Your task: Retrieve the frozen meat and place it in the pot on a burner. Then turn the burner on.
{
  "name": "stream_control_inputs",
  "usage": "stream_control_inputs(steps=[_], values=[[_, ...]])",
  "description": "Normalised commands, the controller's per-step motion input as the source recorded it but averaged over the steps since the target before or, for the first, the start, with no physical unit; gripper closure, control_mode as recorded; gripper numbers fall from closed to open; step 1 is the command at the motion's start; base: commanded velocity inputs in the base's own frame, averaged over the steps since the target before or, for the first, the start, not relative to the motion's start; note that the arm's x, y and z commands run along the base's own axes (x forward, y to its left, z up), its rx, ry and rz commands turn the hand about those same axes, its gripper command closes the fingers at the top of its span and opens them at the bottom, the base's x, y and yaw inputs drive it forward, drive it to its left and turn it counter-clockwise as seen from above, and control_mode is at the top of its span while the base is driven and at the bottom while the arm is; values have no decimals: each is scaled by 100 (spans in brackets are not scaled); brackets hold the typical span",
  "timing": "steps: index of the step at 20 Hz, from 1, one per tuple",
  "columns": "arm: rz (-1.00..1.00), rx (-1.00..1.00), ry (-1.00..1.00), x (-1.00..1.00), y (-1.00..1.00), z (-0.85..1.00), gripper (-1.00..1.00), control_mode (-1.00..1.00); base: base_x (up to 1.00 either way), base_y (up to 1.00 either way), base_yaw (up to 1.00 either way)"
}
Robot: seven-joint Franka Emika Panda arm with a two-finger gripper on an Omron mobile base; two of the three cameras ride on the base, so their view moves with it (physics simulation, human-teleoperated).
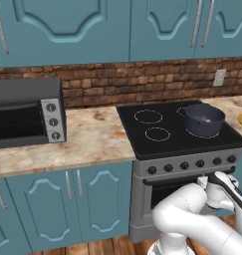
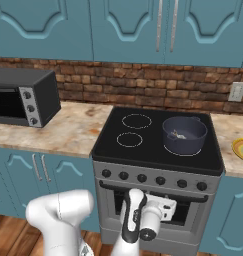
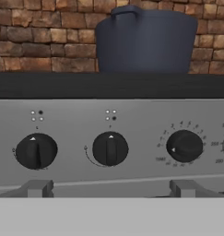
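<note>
A red-brown brick wall (image 2: 143,85) runs behind a speckled beige stone counter (image 1: 87,139), with teal panelled cabinets (image 1: 67,30) above and below. The stove (image 2: 158,165) has a flat black glass top marked with thin white burner rings and a brushed grey metal front carrying a row of round black knobs (image 3: 110,148). The pot (image 2: 184,134), round, deep and dark blue-grey with a thin rim and small loop handles, stands on the right front burner; a small pale item lies inside it, too small to identify. A dark grey toaster oven (image 1: 25,112) with three round dials sits on the counter left of the stove, cut off at the frame edge. A yellow plate (image 2: 241,149) is partly cut off at the right. In the hand view, tick marks and numerals ring the third knob. The gripper (image 2: 165,209) hangs in front of the oven door below the knobs, jaws spread wide, holding nothing.
</note>
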Motion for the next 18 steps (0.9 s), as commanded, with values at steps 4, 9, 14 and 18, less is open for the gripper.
stream_control_inputs(steps=[4,9,14,18], values=[[0,0,2,21,0,-1,-100,-100,0,0,0],[0,0,0,18,0,0,-100,-100,0,0,0],[0,0,-5,14,0,-5,-100,-100,0,0,0],[0,0,-7,19,0,-15,-100,-100,0,0,0]])
